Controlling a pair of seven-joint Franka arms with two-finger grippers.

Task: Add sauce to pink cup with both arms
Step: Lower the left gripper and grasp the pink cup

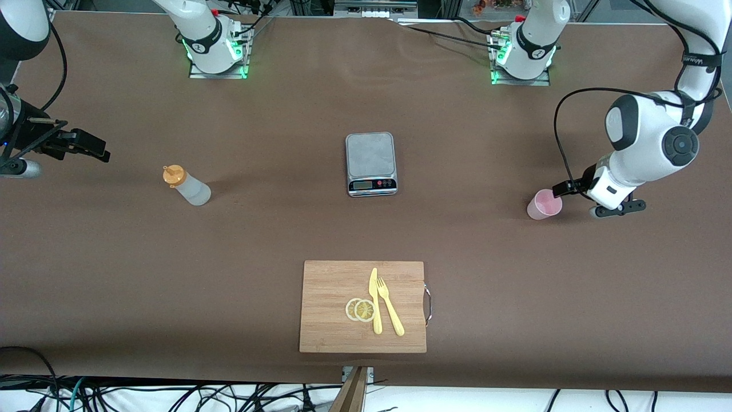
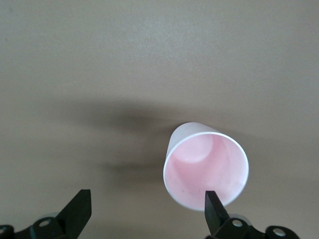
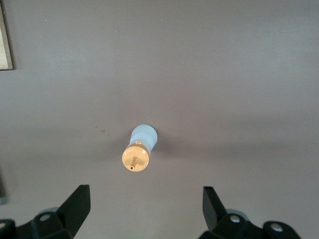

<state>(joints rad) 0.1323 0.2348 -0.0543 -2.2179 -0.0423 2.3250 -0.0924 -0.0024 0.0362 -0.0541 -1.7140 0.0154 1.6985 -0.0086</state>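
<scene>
An upright, soft-walled sauce bottle [image 1: 187, 185] near the table's right-arm end, best squeezed mid-body, is faced by the open, empty right pincer [image 1: 86, 146], while the light, tippable pink cup [image 1: 544, 204] is approached by the open left pincer [image 1: 595, 200].

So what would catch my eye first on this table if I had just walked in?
Probably the small pale pink plastic cup, upright at the left arm's end of the table, with the open left gripper right beside it. Toward the right arm's end stands a translucent whitish squeeze bottle with an orange cap, the open right gripper waiting nearby.
</scene>
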